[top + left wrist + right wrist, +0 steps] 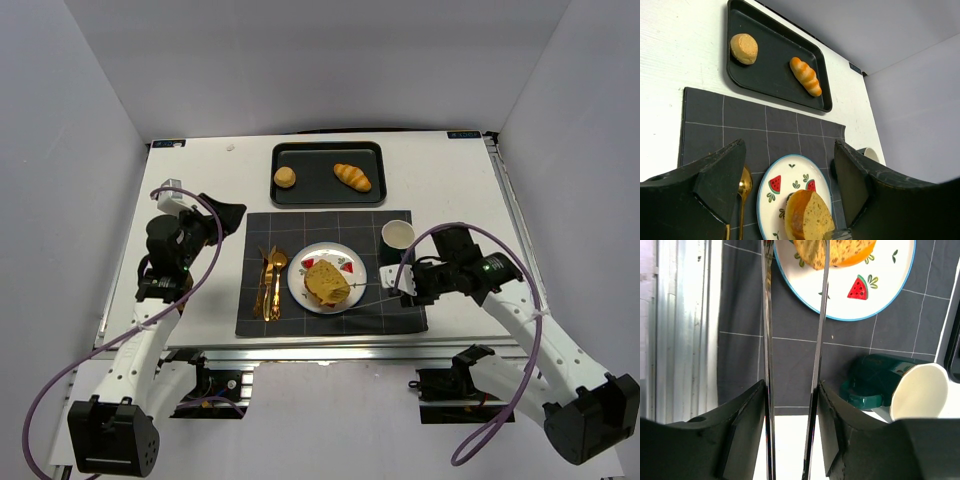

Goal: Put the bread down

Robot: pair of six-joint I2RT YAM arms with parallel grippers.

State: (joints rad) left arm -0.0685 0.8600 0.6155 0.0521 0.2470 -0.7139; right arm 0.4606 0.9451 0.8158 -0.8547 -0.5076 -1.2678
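- The white desk (440, 180) fills the middle of the overhead view, with both robot arms reaching in from the bottom edge.
- A dark grid placemat (300, 225) lies at the desk's centre, laid out like a place setting for the food.
- A black tray (318, 190) sits at upper centre, just beyond the mat. It holds a round bun (285, 178) and a long roll (352, 177), well apart, and appears to be the supply.
- The left gripper (790, 150), at the left of the overhead view, has its jaws wide apart. It holds and touches nothing, and seems parked clear of the work.
- The right gripper (790, 392), right of centre, is clamped on the handle end of thin metal tongs (766, 340), probably so its fingers never touch the food. The tong arms stand apart and reach to the bread. One crosses the slice's edge and the other passes beside it. Whether they press on it cannot be told.
- A white plate (347, 264) with watermelon pictures rests mid-mat.
- The bread (325, 284), a thick golden slice, lies on that plate, apparently its intended spot.
- A green cup (398, 235), white inside, stands at the mat's upper right corner, near the right gripper.
- Gold cutlery (270, 285) lies just left of the plate.
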